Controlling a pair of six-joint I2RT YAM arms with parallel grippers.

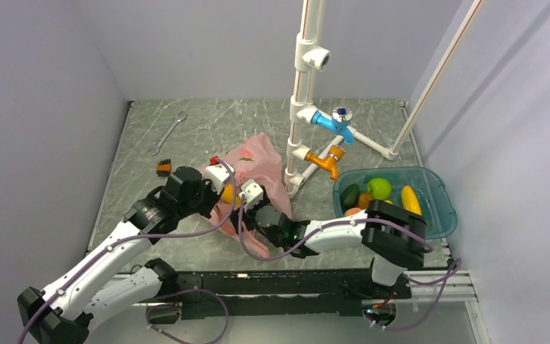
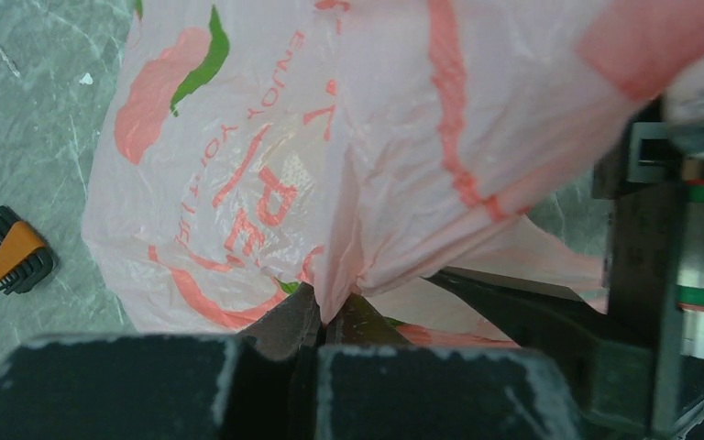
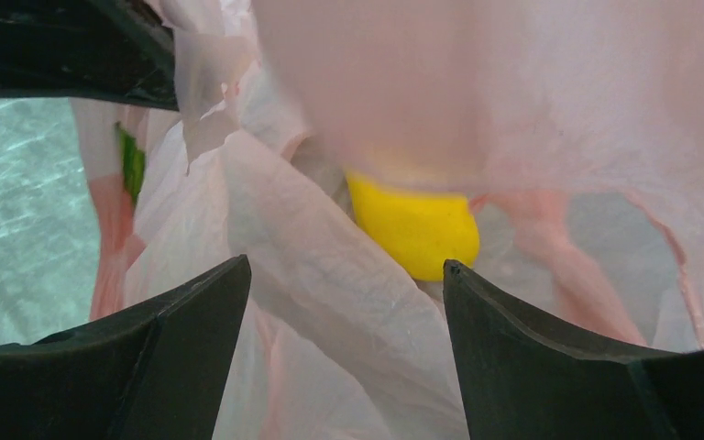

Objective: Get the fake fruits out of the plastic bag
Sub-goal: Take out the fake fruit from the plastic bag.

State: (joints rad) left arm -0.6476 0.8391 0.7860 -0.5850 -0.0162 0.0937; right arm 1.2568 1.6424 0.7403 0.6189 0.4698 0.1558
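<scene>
top view: pink bag [image 1: 256, 159] lies mid-desk [image 1: 243, 118], both arms at its near side; the tub [image 1: 440, 188] at right holds an apple [image 1: 379, 188]. only my left wrist view shows the left pincer [image 2: 324, 316] clamped on a bag fold. only the right wrist view shows the right pincer [image 3: 344, 268] apart, with a yellow mango [image 3: 414, 229] inside the crinkled, translucent film.

Mango [image 3: 412, 229] in bag [image 1: 261, 159]; tub [image 1: 440, 192] rightward

L hand [image 1: 222, 188] & R hand [image 1: 247, 206] at pink bag [image 1: 258, 159]; fruits [image 1: 379, 188] in teal tub [image 1: 440, 215].
</scene>
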